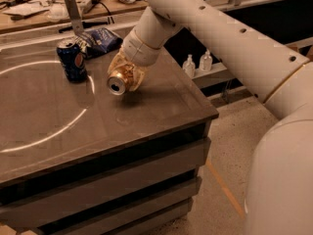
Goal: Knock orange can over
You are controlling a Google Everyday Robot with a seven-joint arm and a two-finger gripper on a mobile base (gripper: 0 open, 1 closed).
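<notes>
The orange can (119,82) lies tipped on its side near the middle right of the dark table (161,106). Its silver top and pull-tab face the camera. My gripper (128,72) reaches down from the upper right, with its pale fingers opening around the can's golden body. The can's far end is hidden inside the gripper. I cannot tell whether the can rests on the table or hangs just above it. A shadow lies under it.
An upright dark blue Pepsi can (72,60) stands left of the gripper. A blue snack bag (100,38) lies behind it. Two small white bottles (197,63) stand on a shelf past the table's right edge. A cluttered workbench (49,9) runs behind.
</notes>
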